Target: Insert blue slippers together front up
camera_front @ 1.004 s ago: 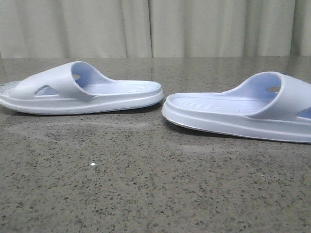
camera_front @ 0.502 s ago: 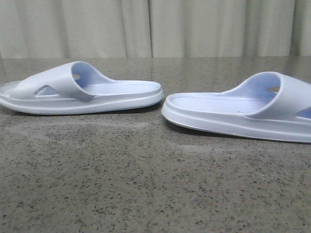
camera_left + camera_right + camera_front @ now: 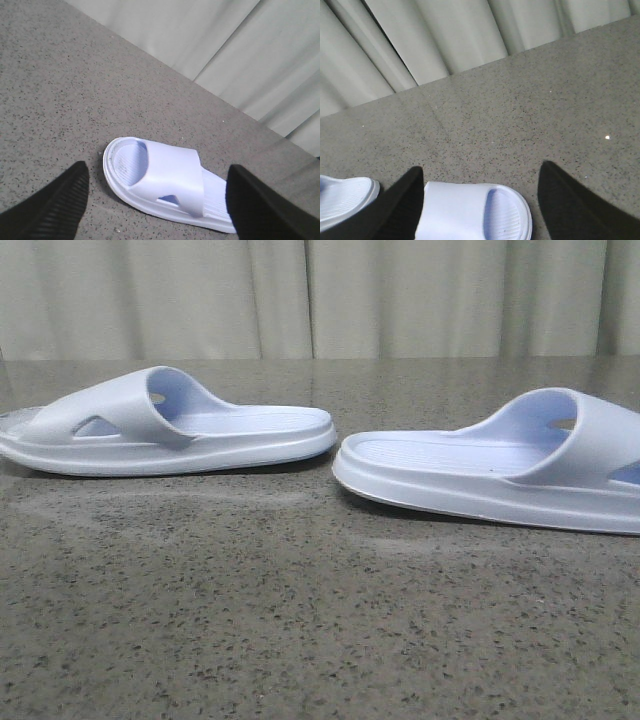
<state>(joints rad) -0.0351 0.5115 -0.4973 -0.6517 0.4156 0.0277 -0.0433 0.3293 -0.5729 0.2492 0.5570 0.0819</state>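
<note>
Two pale blue slippers lie soles down on the table, heel to heel. In the front view the left slipper (image 3: pixel 180 430) points its toe left and the right slipper (image 3: pixel 480 475) points its toe right, with a small gap between the heels. My left gripper (image 3: pixel 157 170) hangs open above the left slipper (image 3: pixel 172 172), a finger on either side of it, touching nothing. My right gripper (image 3: pixel 482 167) is open over the toe end of the right slipper (image 3: pixel 465 215); the other slipper's heel (image 3: pixel 342 197) shows at the edge. Neither gripper appears in the front view.
The slippers rest on a grey speckled stone table (image 3: pixel 300 620). A pale pleated curtain (image 3: pixel 320 295) hangs along the table's far edge. Nothing else stands on the surface in any view.
</note>
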